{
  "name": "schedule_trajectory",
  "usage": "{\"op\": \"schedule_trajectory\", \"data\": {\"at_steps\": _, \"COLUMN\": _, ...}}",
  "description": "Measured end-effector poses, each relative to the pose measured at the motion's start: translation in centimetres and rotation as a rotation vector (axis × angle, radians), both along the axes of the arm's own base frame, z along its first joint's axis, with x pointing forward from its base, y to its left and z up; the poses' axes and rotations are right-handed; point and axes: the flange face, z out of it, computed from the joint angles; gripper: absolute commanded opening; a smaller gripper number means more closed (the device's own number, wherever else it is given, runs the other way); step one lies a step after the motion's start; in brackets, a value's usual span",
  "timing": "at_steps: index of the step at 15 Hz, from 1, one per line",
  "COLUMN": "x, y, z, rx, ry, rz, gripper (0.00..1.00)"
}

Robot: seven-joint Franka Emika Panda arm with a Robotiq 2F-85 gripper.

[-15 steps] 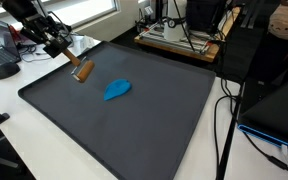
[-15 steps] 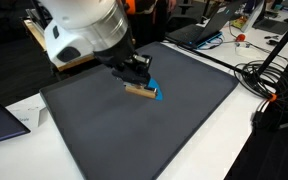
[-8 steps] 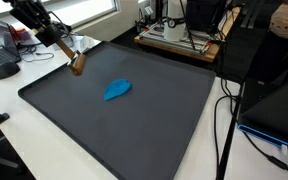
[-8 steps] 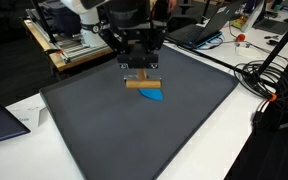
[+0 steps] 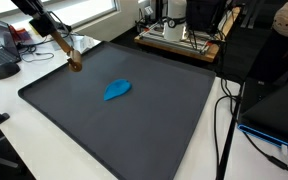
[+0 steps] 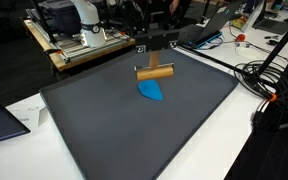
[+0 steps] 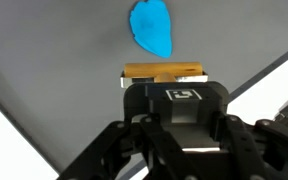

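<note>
My gripper [image 5: 58,42] hangs in the air above the dark grey mat [image 5: 134,125], shut on a short wooden roller [image 5: 74,60]. In an exterior view the gripper [image 6: 153,58] holds the roller [image 6: 155,72] level, a little above and behind a flat blue piece [image 6: 152,92] lying on the mat [image 6: 114,130]. The blue piece [image 5: 117,90] lies near the mat's middle, apart from the roller. In the wrist view the roller [image 7: 164,72] sits crosswise in the gripper [image 7: 169,84], with the blue piece [image 7: 152,28] beyond it. The fingertips are hidden behind the gripper body.
A laptop [image 6: 4,118] lies off the mat's near corner. Cables [image 6: 274,85] run along the white table beside the mat. A mouse [image 5: 6,70] and desk clutter sit by the window side. Equipment on a wooden board [image 5: 179,40] stands behind the mat.
The arm has risen and carried the wooden roller up and away from the blue piece. The blue piece has not moved. The grip has stayed the same.
</note>
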Motion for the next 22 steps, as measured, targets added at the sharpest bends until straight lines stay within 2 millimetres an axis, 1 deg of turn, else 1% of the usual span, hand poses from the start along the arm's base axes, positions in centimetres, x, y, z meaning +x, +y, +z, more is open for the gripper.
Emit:
{"op": "schedule_trajectory", "data": {"at_steps": 6, "x": 0.2, "y": 3.4, "z": 1.8, "rx": -0.011, "ry": -0.054, "rz": 0.214, "gripper": 0.23}}
{"op": "schedule_trajectory", "data": {"at_steps": 11, "x": 0.1, "y": 6.5, "z": 2.7, "rx": -0.049, "ry": -0.107, "rz": 0.427, "gripper": 0.23}}
{"op": "schedule_trajectory", "data": {"at_steps": 14, "x": -0.9, "y": 8.1, "z": 3.0, "rx": -0.052, "ry": -0.096, "rz": 0.529, "gripper": 0.23}}
{"op": "schedule_trajectory", "data": {"at_steps": 16, "x": -1.8, "y": 8.9, "z": 3.4, "rx": -0.048, "ry": -0.097, "rz": 0.567, "gripper": 0.23}}
{"op": "schedule_trajectory", "data": {"at_steps": 22, "x": -4.5, "y": 10.0, "z": 5.6, "rx": -0.086, "ry": -0.212, "rz": 0.598, "gripper": 0.23}}
